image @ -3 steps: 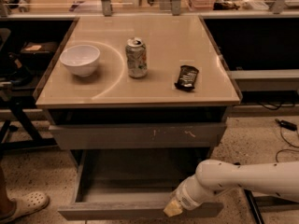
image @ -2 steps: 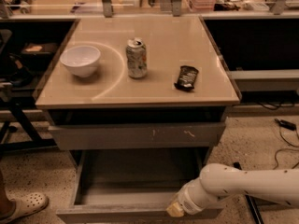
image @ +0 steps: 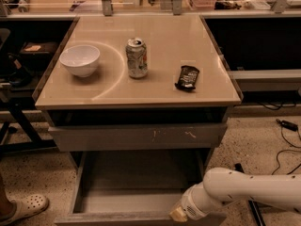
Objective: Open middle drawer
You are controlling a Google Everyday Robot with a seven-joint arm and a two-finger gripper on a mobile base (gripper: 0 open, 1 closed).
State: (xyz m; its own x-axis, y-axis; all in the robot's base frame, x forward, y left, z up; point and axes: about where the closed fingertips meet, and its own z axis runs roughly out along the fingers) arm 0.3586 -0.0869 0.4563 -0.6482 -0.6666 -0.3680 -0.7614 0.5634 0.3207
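The middle drawer stands pulled far out toward me below the table, showing its smooth grey inside; its plain front rim lies at the bottom edge of the view. My gripper is at that front rim, right of centre, on the end of the white arm that comes in from the right. The gripper's tip is in view at the drawer front.
Above the open drawer is the taller grey front with pale scratches, slightly out. On the tabletop stand a white bowl, a soda can and a dark snack packet. A shoe is at the bottom left; cables lie at the right.
The middle drawer has slid further out toward me, and my gripper and arm have moved back with its front.
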